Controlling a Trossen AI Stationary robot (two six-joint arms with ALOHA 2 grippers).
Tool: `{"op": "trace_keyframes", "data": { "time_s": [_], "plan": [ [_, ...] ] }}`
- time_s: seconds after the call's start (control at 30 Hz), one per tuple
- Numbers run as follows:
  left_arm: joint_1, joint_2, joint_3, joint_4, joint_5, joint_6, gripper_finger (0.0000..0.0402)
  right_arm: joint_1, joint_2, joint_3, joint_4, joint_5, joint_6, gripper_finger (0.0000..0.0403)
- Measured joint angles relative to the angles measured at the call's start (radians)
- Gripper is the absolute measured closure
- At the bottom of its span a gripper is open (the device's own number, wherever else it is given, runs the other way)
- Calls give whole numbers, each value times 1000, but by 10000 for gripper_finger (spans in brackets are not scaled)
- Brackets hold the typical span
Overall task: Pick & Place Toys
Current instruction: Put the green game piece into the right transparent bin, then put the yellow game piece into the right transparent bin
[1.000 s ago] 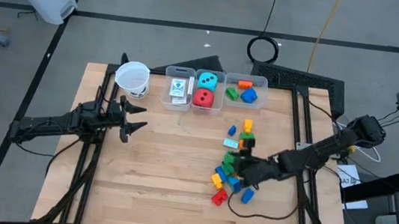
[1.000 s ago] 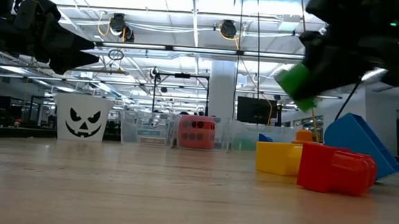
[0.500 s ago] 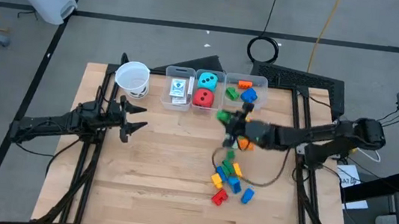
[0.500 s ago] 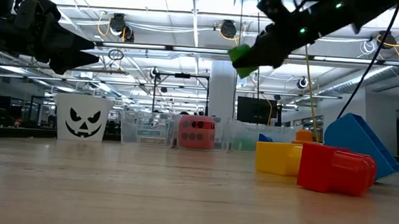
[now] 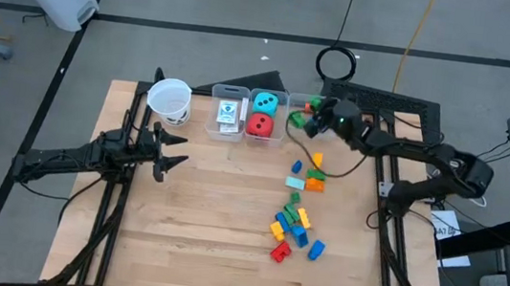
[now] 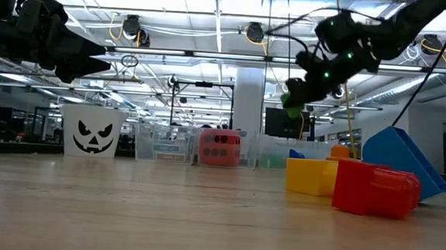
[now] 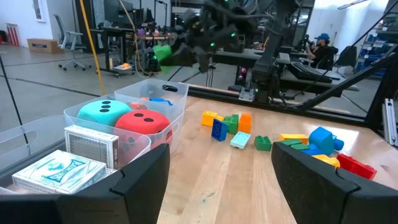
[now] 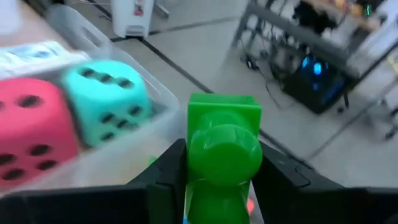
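Glossy plastic green brick [image 8: 224,149] is shining; soft matt dice [image 8: 109,99] are sitting in clear plastic bins [image 7: 155,93] on pale wood table [image 5: 208,215].

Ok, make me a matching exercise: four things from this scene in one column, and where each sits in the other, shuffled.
Things
1. green brick
2. teal die
3. card packs
4. white bucket

Places
A. in the middle bin, with the red die
B. on the table, left of the bins
C. in the right gripper, above the right-hand bin
D. in the left-hand bin

Pairs: 1-C, 2-A, 3-D, 4-B
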Motion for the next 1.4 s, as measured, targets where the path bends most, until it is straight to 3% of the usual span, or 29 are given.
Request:
{"op": "trace_keyframes", "data": {
  "time_s": [0.23, 1.0, 1.17, 1.4],
  "plan": [
    [0, 0, 0, 0, 0, 0, 114, -107, 0, -96, 17, -70, 86, 273],
    [0, 0, 0, 0, 0, 0, 114, -107, 0, -217, 130, -68, 129, 263],
    [0, 0, 0, 0, 0, 0, 114, -107, -2, -217, 126, -69, 131, 232],
    [0, 0, 0, 0, 0, 0, 114, -83, -70, -218, 84, -69, 125, 148]
  ]
}}
